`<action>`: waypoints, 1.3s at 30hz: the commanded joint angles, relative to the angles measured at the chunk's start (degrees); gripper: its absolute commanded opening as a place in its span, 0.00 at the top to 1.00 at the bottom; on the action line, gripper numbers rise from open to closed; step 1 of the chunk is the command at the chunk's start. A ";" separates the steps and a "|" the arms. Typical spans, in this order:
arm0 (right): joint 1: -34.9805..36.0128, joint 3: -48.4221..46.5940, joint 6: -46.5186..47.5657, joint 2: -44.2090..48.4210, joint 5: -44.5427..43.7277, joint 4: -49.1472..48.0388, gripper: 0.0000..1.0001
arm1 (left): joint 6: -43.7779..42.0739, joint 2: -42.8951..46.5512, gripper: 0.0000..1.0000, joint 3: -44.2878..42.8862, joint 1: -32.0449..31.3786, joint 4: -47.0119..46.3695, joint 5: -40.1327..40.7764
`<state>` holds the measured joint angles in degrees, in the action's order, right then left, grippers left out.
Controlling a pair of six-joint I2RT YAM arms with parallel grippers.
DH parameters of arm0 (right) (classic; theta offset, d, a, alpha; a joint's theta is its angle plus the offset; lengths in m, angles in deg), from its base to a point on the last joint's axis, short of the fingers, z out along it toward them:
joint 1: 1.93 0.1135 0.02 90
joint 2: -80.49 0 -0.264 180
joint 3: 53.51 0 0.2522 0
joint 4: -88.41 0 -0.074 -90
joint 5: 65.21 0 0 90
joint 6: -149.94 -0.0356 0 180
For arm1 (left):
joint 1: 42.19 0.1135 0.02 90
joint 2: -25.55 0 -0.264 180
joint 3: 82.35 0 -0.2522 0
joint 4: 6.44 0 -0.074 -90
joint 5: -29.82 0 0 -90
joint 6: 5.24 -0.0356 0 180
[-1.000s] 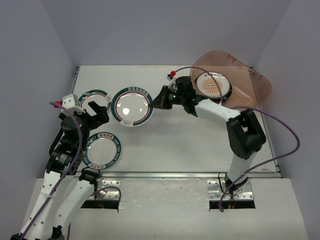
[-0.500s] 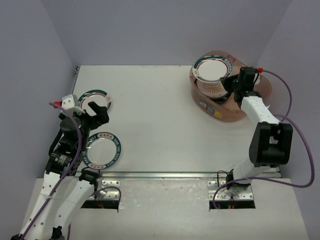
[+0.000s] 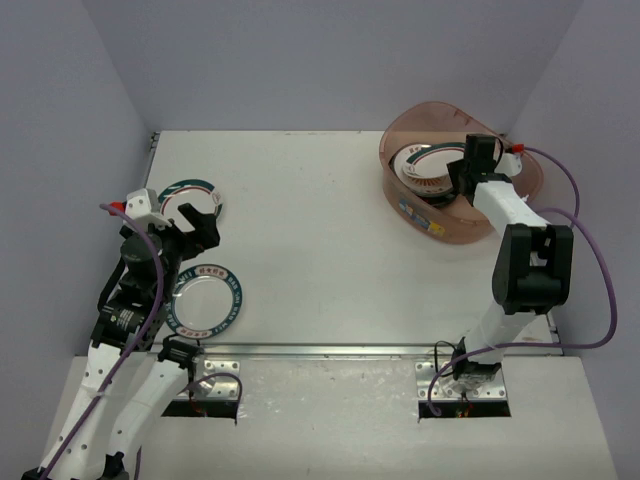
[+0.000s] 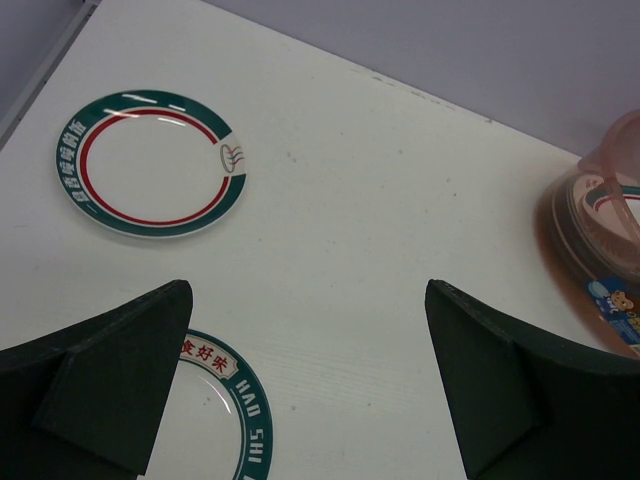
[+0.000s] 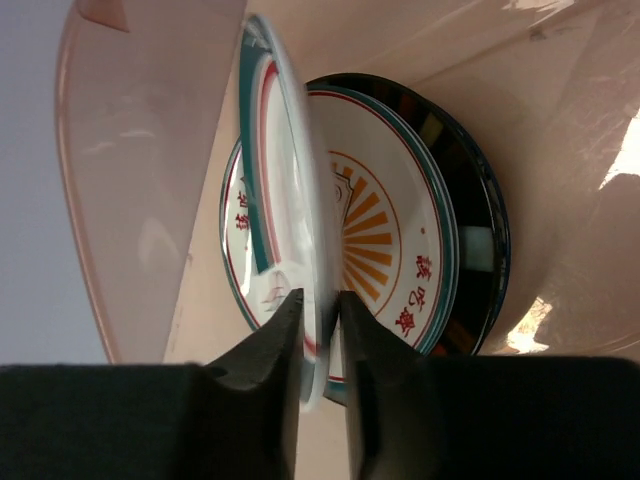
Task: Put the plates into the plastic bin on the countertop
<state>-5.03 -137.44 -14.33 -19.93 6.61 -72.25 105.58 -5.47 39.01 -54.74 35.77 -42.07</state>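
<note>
The right gripper [image 5: 320,300] reached into the plastic bin [image 3: 520,170] at the far right of the countertop [image 3: 320,250], its fingers close on either side of the rim of a tilted teal-rimmed plate [image 5: 285,170]; whether they pinched it or stood just loose I could not tell. Behind it an orange-rayed plate [image 5: 385,240] lay on a black-rimmed plate [image 5: 480,230]. The left gripper [image 4: 308,290] hung spread wide and empty at the near left, the red-ringed plate [image 4: 150,165] beyond its fingers and the lettered plate [image 4: 215,400] just beneath, both outside the bin
</note>
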 commanded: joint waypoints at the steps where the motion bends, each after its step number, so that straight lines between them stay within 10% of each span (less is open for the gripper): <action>1: -0.09 -1.55 2.02 -0.04 -0.89 -3.94 0.68 | -0.78 -0.54 0.00 0.08 0.49 -2.72 -0.71; 2: -0.07 -1.35 1.95 -0.17 -0.03 -4.20 0.64 | -0.78 -0.60 0.00 0.06 0.52 -2.63 -0.71; 5: -0.06 -4.68 2.50 -2.15 3.30 -1.10 0.01 | 0.08 -1.30 0.00 -0.13 0.52 -2.13 1.63; 13: 0.23 -33.04 0.09 -18.49 11.63 40.58 0.01 | 12.29 -12.54 0.00 -6.08 0.60 3.32 3.43; 17: 0.88 -34.92 1.35 -16.65 10.83 45.85 0.01 | 17.43 -17.86 0.00 -7.70 0.62 2.46 0.59; 29: 16.93 -12.74 22.71 16.08 4.66 19.83 0.01 | 30.69 -31.23 0.00 -14.24 13.81 -0.69 4.43; 35: 17.59 12.10 34.42 30.03 42.11 -11.65 0.01 | 31.74 -40.07 0.00 -11.10 27.60 -9.45 -3.86; 39: 13.73 21.74 27.22 34.68 46.31 -23.33 0.01 | 32.09 -46.85 0.00 -10.05 33.56 -9.43 -6.51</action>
<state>12.02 -122.31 13.22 15.05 41.20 -80.31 136.19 -47.70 27.37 -24.25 29.36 -44.17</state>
